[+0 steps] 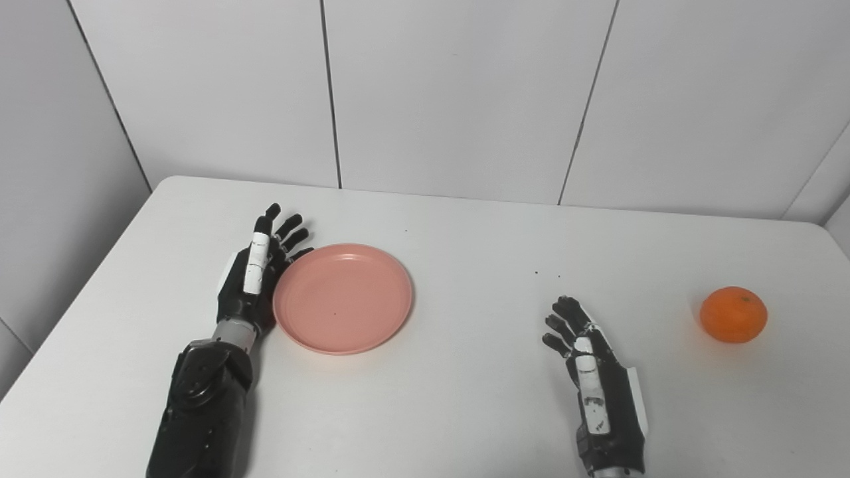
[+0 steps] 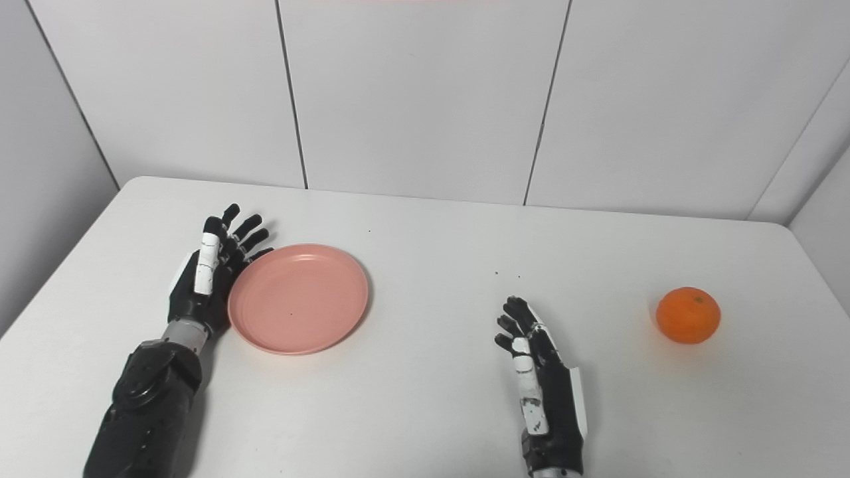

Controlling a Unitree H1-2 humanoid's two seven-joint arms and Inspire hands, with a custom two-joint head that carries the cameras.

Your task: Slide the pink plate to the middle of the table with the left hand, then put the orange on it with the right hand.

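Pink plate (image 1: 342,298) sits flat on the white table (image 1: 465,398), left of the table's middle. Left hand (image 1: 255,279) stands edge-on just beside the plate's left rim, palm toward the plate, fingers spread and straight, holding nothing; contact with the rim looks likely but I cannot tell for certain. This posture suits a sideways push: a flat palm against the rim would drive the plate rightward without any need to grip it. Judged stage: plate slide is under way or about to begin, plate not yet centred. Right hand (image 1: 594,382) lies well to the right of the plate, near the front table edge, fingers apart and loosely curled, empty, apparently waiting its turn. Orange (image 1: 733,314) rests on the table far right of the plate, beyond the right hand and apart from it, untouched.
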